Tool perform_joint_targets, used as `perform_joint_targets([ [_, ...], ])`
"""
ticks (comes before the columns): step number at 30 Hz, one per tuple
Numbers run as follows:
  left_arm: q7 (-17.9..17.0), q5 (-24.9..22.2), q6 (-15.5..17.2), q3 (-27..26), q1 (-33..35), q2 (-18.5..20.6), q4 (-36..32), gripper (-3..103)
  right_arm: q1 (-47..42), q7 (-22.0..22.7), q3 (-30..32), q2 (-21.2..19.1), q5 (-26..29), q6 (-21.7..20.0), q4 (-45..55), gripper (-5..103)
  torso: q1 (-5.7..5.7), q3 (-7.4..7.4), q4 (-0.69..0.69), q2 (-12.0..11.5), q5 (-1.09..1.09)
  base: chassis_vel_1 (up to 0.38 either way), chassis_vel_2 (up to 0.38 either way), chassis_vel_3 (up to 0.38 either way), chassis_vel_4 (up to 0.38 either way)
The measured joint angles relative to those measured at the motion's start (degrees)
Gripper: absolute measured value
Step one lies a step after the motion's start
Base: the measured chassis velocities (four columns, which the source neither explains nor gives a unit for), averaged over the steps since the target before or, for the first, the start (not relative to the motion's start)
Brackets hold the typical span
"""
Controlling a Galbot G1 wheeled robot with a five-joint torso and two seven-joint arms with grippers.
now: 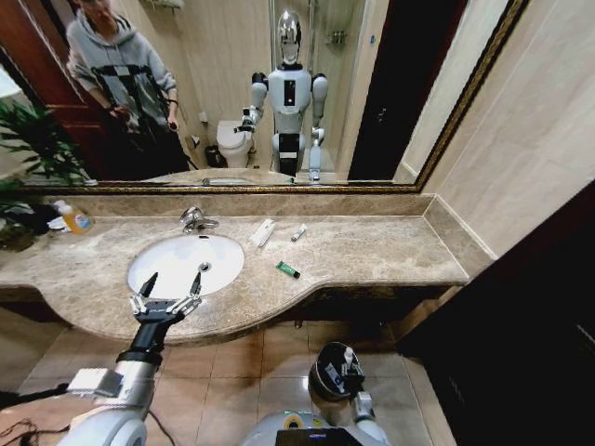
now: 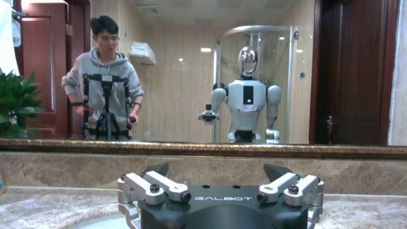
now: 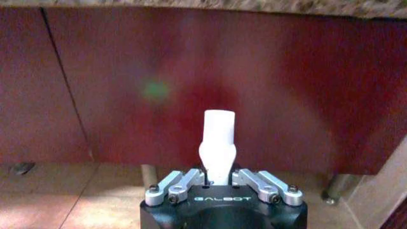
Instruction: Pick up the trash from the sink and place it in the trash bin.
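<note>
The white oval sink (image 1: 167, 265) is sunk in the beige marble counter, with only its drain showing inside. My left gripper (image 1: 170, 286) hovers open over the sink's front rim; in the left wrist view this gripper (image 2: 218, 170) faces the mirror. Trash lies on the counter to the right of the sink: a flat white packet (image 1: 262, 232), a small whitish tube (image 1: 298, 233) and a green tube (image 1: 287, 269). The dark round trash bin (image 1: 321, 379) stands on the floor below. My right gripper (image 1: 350, 365) is above it, shut on a small white tube (image 3: 218, 138).
A chrome faucet (image 1: 195, 220) stands behind the basin. A bottle with an orange-yellow label (image 1: 74, 220) and a plant (image 1: 28, 149) are at the counter's far left. A mirror (image 1: 372, 93) lines the back wall. A reddish cabinet front (image 3: 286, 95) faces the right wrist camera.
</note>
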Motion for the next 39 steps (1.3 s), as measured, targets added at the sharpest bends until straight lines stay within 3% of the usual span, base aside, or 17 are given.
perform_joint_targets([
  [4, 0.0, 0.0, 0.0, 0.0, 0.0, 0.0, 0.0, 100, 0.6, -0.2, -0.4, -0.6, 0.1, -0.3, -0.9, 16, 0.0, 0.0, 0.0, 0.0, 0.0, 0.0, 0.0, 0.0, 0.0],
  [5, 0.0, 0.0, 0.0, 0.0, 0.0, 0.0, 0.0, 100, 0.7, -0.2, -0.5, -0.7, 0.1, -0.4, -1.0, 21, 0.0, 0.0, 0.0, 0.0, 0.01, 0.0, 0.0, 0.0, 0.0],
  [7, 0.0, 0.0, 0.0, 0.0, 0.0, 0.0, 0.0, 100, 0.7, -0.2, -0.5, -0.8, 0.1, -0.4, -1.0, 21, 0.0, 0.0, 0.0, 0.0, 0.0, 0.0, 0.0, 0.0, 0.0],
  [13, 0.0, 0.0, 0.0, 0.0, 0.0, 0.0, 0.0, 100, 0.1, 0.1, -0.2, -1.1, -1.2, -0.2, 0.1, 48, 0.0, -0.01, 0.0, 0.0, 0.01, 0.0, 0.0, 0.0, 0.0],
  [16, 0.0, 0.0, 0.0, 0.0, 0.0, 0.0, 0.0, 100, -0.5, 0.5, 0.2, -1.2, -2.1, 0.1, 0.7, 54, 0.0, -0.01, -0.01, 0.0, 0.01, 0.0, 0.0, 0.0, 0.0],
  [19, 0.0, 0.0, 0.0, 0.0, 0.0, 0.0, 0.0, 100, -1.7, 2.1, 0.6, -1.8, -2.9, 0.9, 1.7, 70, -0.01, -0.01, 0.0, 0.0, 0.02, 0.0, 0.0, 0.0, 0.0],
  [24, 0.0, 0.0, 0.0, 0.0, 0.0, 0.0, 0.0, 100, -4.8, 6.4, 1.9, -3.0, -3.7, 2.4, 5.9, 86, -0.01, -0.01, 0.0, 0.0, 0.02, 0.0, 0.0, 0.0, 0.0],
  [26, 0.0, 0.0, 0.0, 0.0, 0.0, 0.0, 0.0, 100, -7.9, 10.0, 3.3, -4.0, -4.7, 2.7, 10.6, 91, -0.01, -0.01, 0.0, 0.0, 0.03, 0.0, 0.0, 0.0, 0.0],
  [27, 0.0, 0.0, 0.0, 0.0, 0.0, 0.0, 0.0, 100, -11.1, 11.9, 4.6, -4.8, -4.8, 2.4, 16.1, 99, -0.01, -0.01, 0.0, 0.0, 0.03, 0.0, 0.0, 0.0, 0.0],
  [31, 0.0, 0.0, 0.0, 0.0, 0.0, 0.0, 0.0, 100, -17.5, 14.0, 6.4, -6.0, -1.3, 0.6, 26.7, 100, -0.01, -0.01, 0.0, 0.0, 0.02, 0.0, 0.0, 0.0, 0.0],
  [34, 0.0, 0.0, 0.0, 0.0, 0.0, 0.0, 0.0, 100, -27.7, 16.5, 10.9, -6.0, 2.1, 0.0, 41.7, 100, -0.01, -0.01, -0.02, 0.0, 0.03, 0.0, 0.0, 0.0, 0.0],
  [35, 0.0, 0.0, 0.0, 0.0, 0.0, 0.0, 0.0, 100, -27.7, 16.5, 10.9, -6.0, 2.1, 0.0, 41.7, 100, -0.01, -0.01, -0.02, 0.0, 0.03, 0.0, 0.0, 0.0, 0.0],
  [38, 0.0, 0.0, 0.0, 0.0, 0.0, 0.0, 0.0, 100, -35.8, 18.1, 17.2, -4.6, 1.5, 0.2, 58.2, 100, -0.02, -0.01, -0.01, 0.0, 0.02, 0.0, 0.0, 0.0, 0.0],
  [39, 0.0, 0.0, 0.0, 0.0, 0.0, 0.0, 0.0, 100, -35.8, 18.1, 17.2, -4.6, 1.5, 0.2, 58.2, 100, -0.02, -0.01, -0.01, 0.0, 0.02, 0.0, 0.0, 0.0, 0.0],
])
